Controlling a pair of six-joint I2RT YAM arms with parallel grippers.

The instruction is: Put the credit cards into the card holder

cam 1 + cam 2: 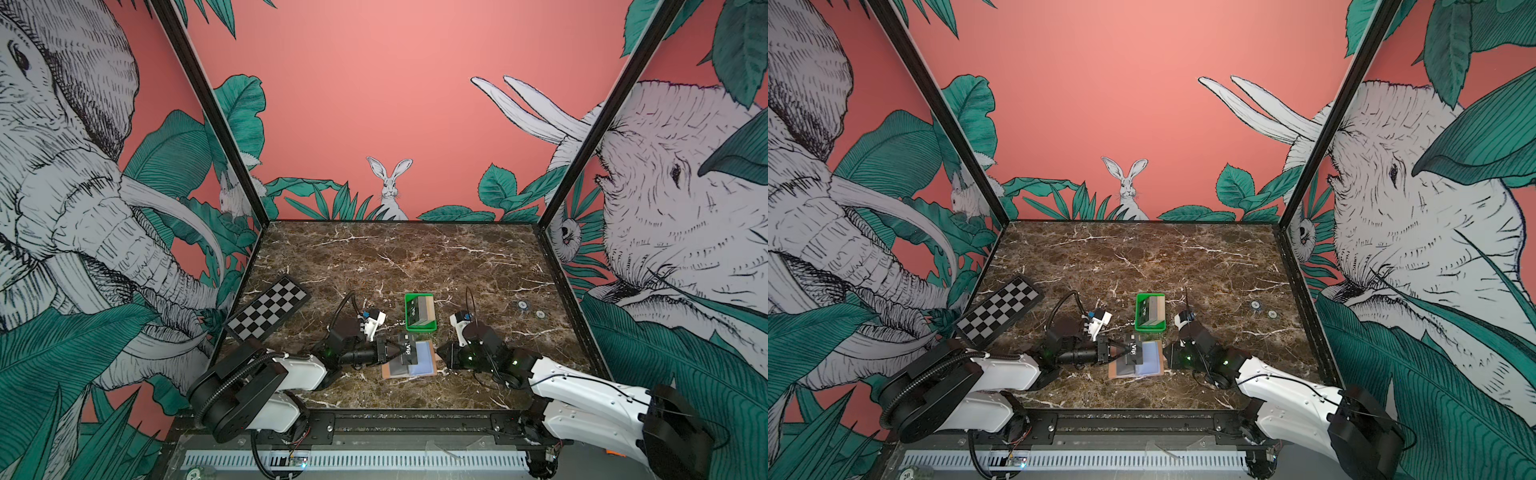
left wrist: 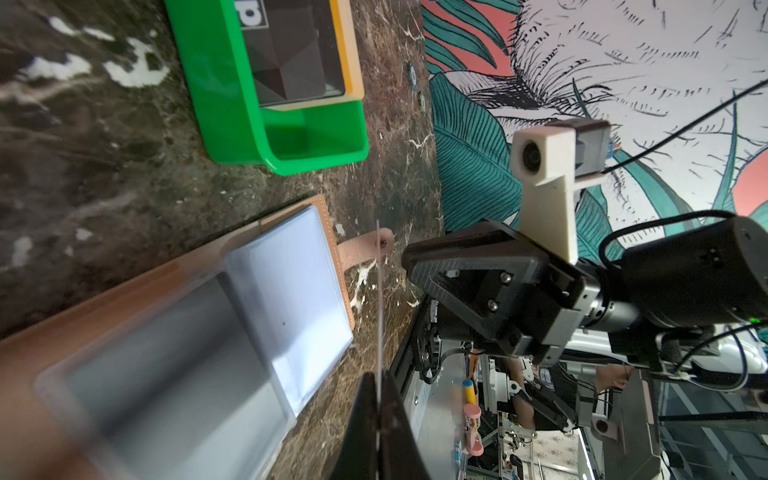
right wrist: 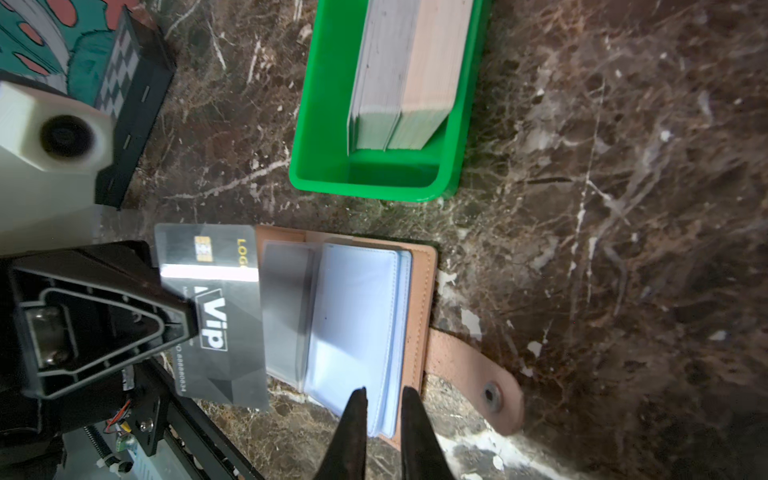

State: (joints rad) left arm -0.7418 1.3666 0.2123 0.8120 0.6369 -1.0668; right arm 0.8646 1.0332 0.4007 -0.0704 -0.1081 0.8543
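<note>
The tan card holder [image 1: 390, 372] [image 3: 420, 291] lies open on the marble. Empty clear sleeves that look light blue lie on its right side and an empty grey-looking one on its left. My left gripper [image 1: 399, 350] [image 2: 379, 374] is shut on the black VIP card [image 1: 408, 351] [image 3: 224, 320], held flat just above the holder's left half. My right gripper [image 1: 439, 353] [image 3: 384, 390] hovers at the holder's right edge beside the strap tab [image 3: 469, 365]. Its jaws stand a narrow gap apart with nothing pinched.
A green tray [image 1: 420, 329] [image 3: 324, 124] just behind the holder contains a stack of upright cards [image 1: 420, 311] [image 3: 407, 70]. A checkerboard [image 1: 268, 307] lies at the left edge. Two small round discs [image 1: 522, 305] sit in the marble at right.
</note>
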